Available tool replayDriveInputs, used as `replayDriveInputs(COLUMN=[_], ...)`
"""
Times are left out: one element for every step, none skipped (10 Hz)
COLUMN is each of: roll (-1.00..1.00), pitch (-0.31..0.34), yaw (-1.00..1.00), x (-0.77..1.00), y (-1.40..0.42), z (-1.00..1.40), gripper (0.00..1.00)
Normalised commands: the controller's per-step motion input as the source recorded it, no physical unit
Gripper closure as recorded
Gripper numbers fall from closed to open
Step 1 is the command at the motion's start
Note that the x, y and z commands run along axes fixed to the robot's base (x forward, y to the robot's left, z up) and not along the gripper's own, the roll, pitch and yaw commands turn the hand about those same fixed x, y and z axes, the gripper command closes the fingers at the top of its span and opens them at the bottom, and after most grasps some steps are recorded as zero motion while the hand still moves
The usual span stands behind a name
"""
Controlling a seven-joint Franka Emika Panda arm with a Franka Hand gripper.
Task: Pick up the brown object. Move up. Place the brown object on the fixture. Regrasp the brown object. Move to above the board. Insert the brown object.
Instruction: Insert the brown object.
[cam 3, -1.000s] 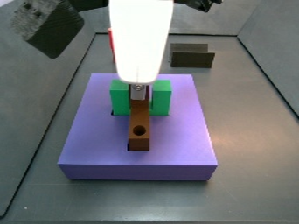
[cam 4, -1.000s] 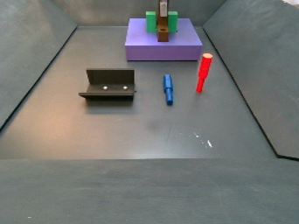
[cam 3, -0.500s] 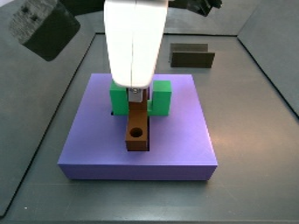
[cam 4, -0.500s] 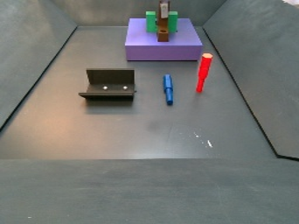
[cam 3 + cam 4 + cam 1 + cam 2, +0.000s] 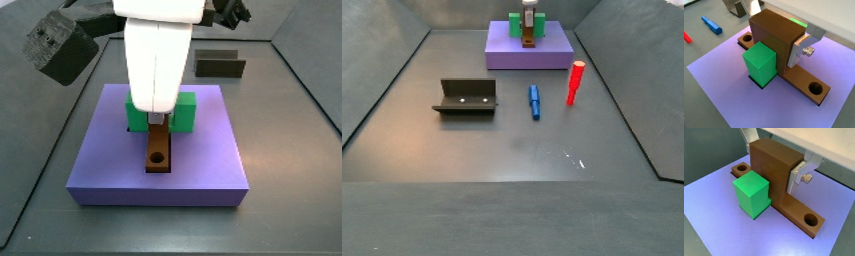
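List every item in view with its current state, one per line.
gripper: over the board, shut on the brown object.
brown object: lying in the board's groove, between the green block's arms.
green block: upright on the board.
board: flat on the floor.
fixture: bare.
red peg: standing.
blue piece: lying flat.

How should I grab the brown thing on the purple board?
Take the brown object by its tall upright part, coming straight down from above and pinching two flat opposite sides. Its long base lies low in the board, and the green block crowds another face, so only that part stands free. The gripper, over the board, grips it exactly there.
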Motion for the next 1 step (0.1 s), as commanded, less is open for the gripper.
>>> replayDriveInputs(roll=[0.0], pitch=[0.0], yaw=[0.0], x=[0.0], y=[0.0], z=[0.0], gripper=[1.0])
